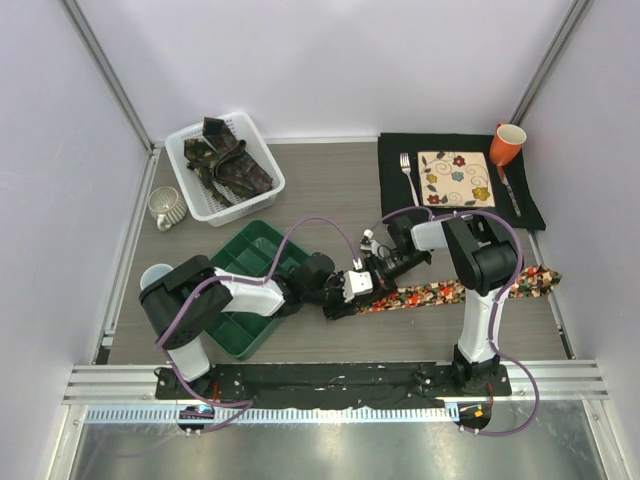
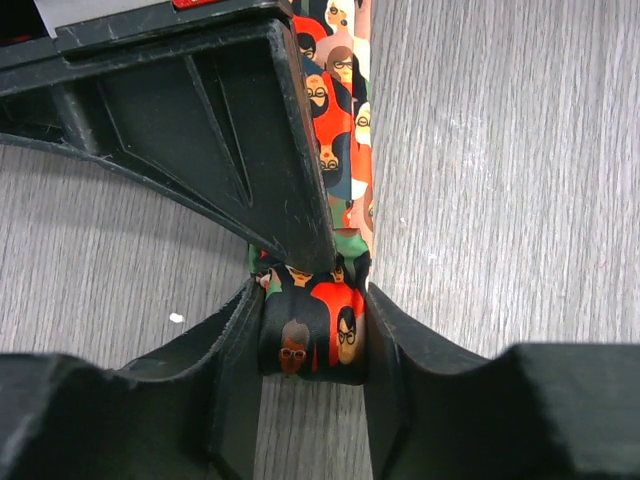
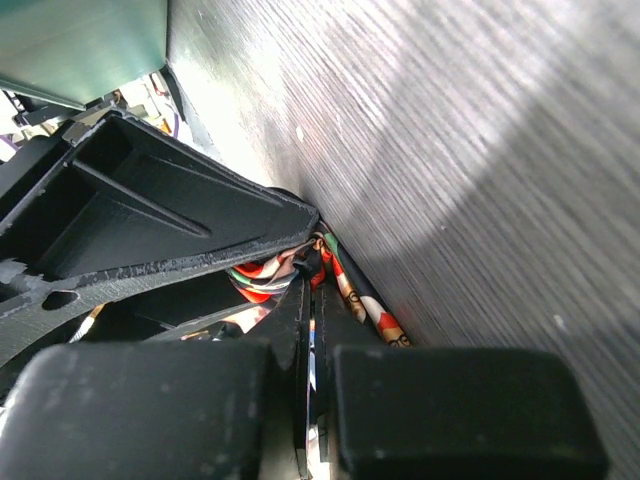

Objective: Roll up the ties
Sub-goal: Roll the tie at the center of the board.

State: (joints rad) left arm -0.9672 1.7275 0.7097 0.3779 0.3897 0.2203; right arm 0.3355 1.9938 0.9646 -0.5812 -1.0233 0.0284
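The red-orange multicolour tie (image 1: pixel 440 293) lies across the table's right half, its wide end at the far right. My left gripper (image 1: pixel 338 303) is part open around the tie's folded narrow end; in the left wrist view the jaws (image 2: pixel 312 305) are on either side of that fold, and the strip (image 2: pixel 345 130) runs away from it. My right gripper (image 1: pixel 368 283) is right beside it, shut on a thin layer of the same tie (image 3: pixel 365 305) in the right wrist view (image 3: pixel 312 268). Dark patterned ties (image 1: pixel 228 160) lie heaped in a white basket (image 1: pixel 262 185) at the back left.
A green tray (image 1: pixel 228 335) sits under my left arm. A striped mug (image 1: pixel 165 207) and a teal cup (image 1: pixel 153 276) stand at the left. A black placemat (image 1: pixel 395 185) holds a floral plate (image 1: pixel 455 178), fork (image 1: pixel 409 177) and orange mug (image 1: pixel 507 143).
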